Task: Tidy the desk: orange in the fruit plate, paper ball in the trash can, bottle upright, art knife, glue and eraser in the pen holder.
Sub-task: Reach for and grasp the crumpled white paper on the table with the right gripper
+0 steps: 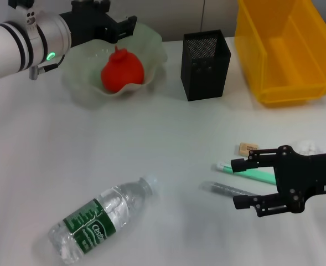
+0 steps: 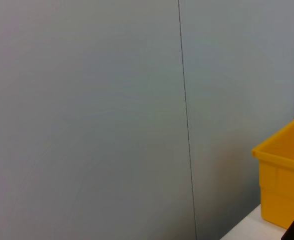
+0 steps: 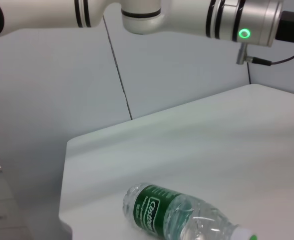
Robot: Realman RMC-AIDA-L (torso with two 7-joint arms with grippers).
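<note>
The orange [image 1: 122, 72] rests in the pale green fruit plate [image 1: 79, 88] at the back left. My left gripper [image 1: 115, 22] hovers open just above and behind it, holding nothing. The bottle [image 1: 99, 221] [image 3: 176, 215] lies on its side near the front edge. My right gripper [image 1: 244, 183] is open at the front right, its fingers either side of a slim green stick [image 1: 254, 173] and a slim grey stick [image 1: 223, 188]. I cannot tell which of these is the art knife and which the glue. The eraser [image 1: 247, 148] and the paper ball [image 1: 309, 147] lie just behind that gripper.
The black mesh pen holder [image 1: 205, 65] stands at the back centre. To its right is the yellow trash can [image 1: 284, 50] [image 2: 284, 175]. A grey wall runs behind the table. My left arm [image 3: 186, 15] crosses the top of the right wrist view.
</note>
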